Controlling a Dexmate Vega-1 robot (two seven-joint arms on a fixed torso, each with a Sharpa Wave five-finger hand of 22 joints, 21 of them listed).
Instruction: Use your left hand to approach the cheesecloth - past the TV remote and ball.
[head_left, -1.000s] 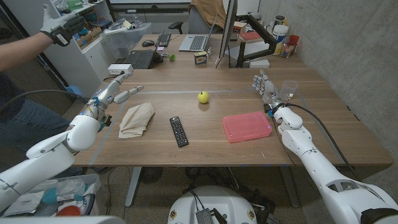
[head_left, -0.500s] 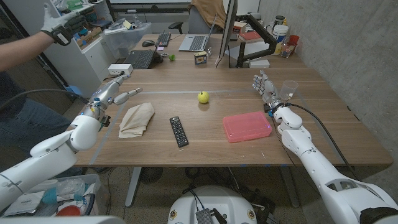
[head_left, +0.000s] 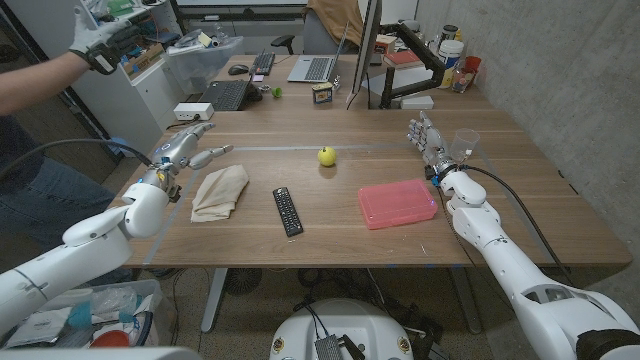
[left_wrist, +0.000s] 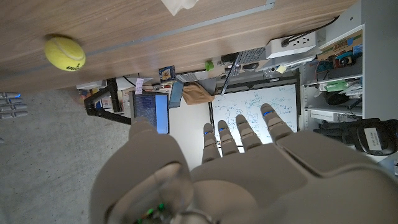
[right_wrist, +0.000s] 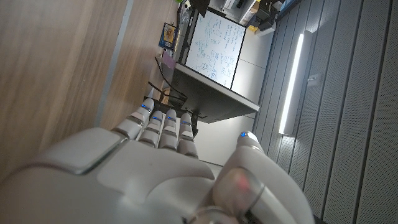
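Left hand (head_left: 190, 147): raised above tabletop (head_left: 300, 250) near its left edge, fingers (left_wrist: 239, 134) extended and apart, nothing held; sits just beyond far end of cheesecloth (head_left: 220, 191), apart from it. Cheesecloth: beige, crumpled, lying on left part of tabletop, just right of left forearm. TV remote (head_left: 288, 211): black, lying flat to right of cheesecloth, near but not touching. Ball (head_left: 327, 156): yellow-green, farther back and right of remote, well apart from cloth; also seen in left wrist view (left_wrist: 65, 53) on wood surface. Pink box (head_left: 397, 203): lid closed, right of center, beyond remote. Right hand (head_left: 427, 141): at right side of tabletop behind pink box, fingers (right_wrist: 155, 124) straight and close together, nothing held. Clear plastic cup (head_left: 465, 141): just beside right hand. Person's gloved hand (head_left: 95, 30): raised at upper left, beyond tabletop.
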